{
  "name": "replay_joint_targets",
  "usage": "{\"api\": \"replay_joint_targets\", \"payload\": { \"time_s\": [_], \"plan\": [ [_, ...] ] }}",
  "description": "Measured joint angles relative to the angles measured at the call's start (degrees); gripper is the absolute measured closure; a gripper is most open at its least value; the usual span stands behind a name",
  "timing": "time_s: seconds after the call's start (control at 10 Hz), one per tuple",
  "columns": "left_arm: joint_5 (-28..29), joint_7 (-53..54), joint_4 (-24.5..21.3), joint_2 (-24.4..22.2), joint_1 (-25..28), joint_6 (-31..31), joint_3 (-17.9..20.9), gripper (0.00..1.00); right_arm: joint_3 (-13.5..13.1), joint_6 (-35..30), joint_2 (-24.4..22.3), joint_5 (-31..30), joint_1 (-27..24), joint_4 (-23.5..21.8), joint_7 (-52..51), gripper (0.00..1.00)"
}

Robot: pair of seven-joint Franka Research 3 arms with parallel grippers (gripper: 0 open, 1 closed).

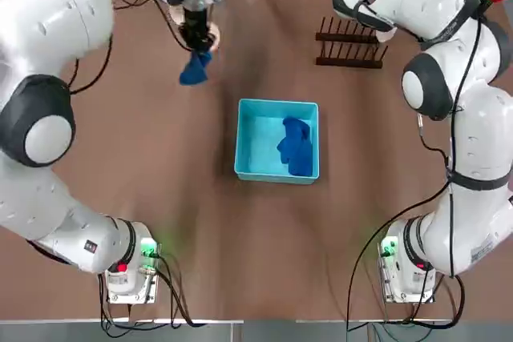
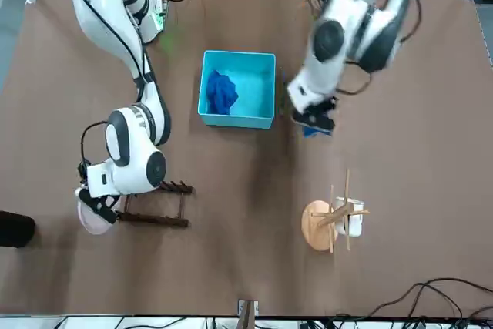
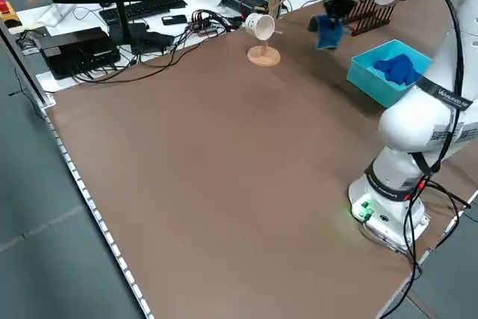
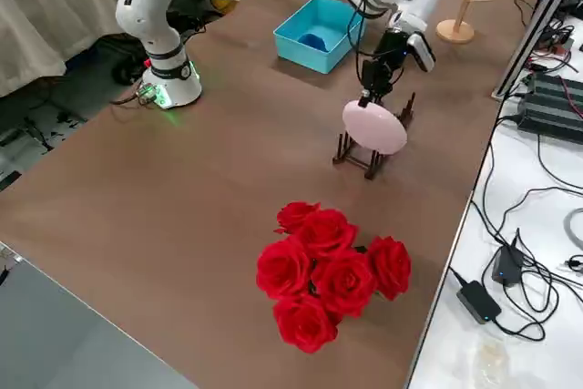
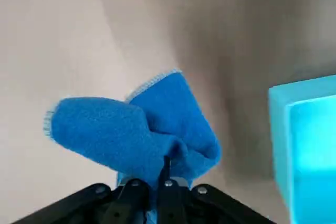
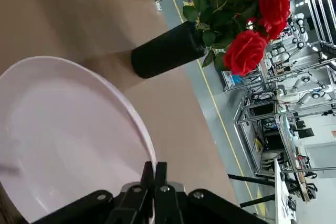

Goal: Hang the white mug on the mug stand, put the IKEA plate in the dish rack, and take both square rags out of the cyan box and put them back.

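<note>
the stretch of bare table [image 1: 268, 262] on the robots' side of the blue box [image 1: 276, 142] is open for a claw to pass between the two arm bases, and the strip between the box and the dark rack [image 1: 349, 44] is open too. on the far left the mug stand [image 2: 317, 227] blocks low travel with its pole and pegs, and on the right the rack's upright pegs and the black vase of roses [image 6: 168, 50] stand in the way.
</note>
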Motion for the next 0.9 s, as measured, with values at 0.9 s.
{"api": "replay_joint_targets", "payload": {
  "time_s": [0.9],
  "plan": [
    [1.20, 5.37, -22.79, 6.10, -0.04, 21.05, 16.20, 0.94, 0.22, 1.42, 2.14, -0.13, 0.21, -1.07, 4.27, 0.83]
  ]
}}
